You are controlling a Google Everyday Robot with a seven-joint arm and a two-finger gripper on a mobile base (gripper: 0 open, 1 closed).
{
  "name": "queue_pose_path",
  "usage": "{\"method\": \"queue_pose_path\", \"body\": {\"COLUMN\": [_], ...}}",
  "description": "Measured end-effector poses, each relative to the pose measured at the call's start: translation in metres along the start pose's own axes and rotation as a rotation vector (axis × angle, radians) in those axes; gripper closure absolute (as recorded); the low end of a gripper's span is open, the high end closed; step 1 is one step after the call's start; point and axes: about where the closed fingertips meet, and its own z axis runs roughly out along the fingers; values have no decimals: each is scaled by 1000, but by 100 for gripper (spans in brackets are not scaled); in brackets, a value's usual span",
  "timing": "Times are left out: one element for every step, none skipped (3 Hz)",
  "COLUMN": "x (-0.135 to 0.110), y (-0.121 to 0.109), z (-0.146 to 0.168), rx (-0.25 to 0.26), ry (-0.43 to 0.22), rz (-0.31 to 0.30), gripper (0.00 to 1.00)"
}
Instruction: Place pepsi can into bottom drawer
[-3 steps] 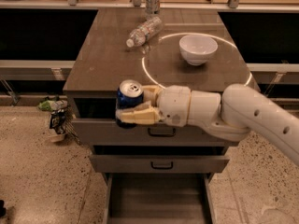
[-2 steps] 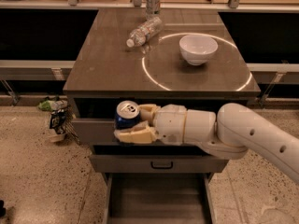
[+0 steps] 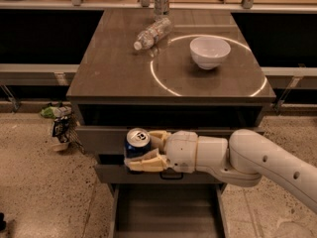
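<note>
Cabinet top (image 3: pixel 109 78) is carrying bowl (image 3: pixel 210 52) at 2 o'clock, bottle (image 3: pixel 152 32) at 11, silver can (image 3: pixel 161 1) at 12; below 6, gripper (image 3: pixel 144 151) is clasping pepsi can (image 3: pixel 137 139)

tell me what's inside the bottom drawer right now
Only bare grey floor shows in the open bottom drawer. Its back is hidden under the drawer above. The gripper holds the pepsi can higher up, in front of that drawer.

Lab-like test space — speckled floor (image 3: pixel 34 192), end effector (image 3: pixel 144 150) gripping pepsi can (image 3: pixel 136 145) before drawer cabinet (image 3: pixel 109 68)
</note>
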Motion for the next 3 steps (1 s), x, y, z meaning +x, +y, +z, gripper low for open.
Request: {"method": "queue_pose_path", "body": {"x": [34,96,156], "y": [8,21,27], "z": [8,13,11], "rx": [-9,-17,-9], "ry": [15,37,72], "rz": [-14,-43,-93], "gripper": [100,100,100]}}
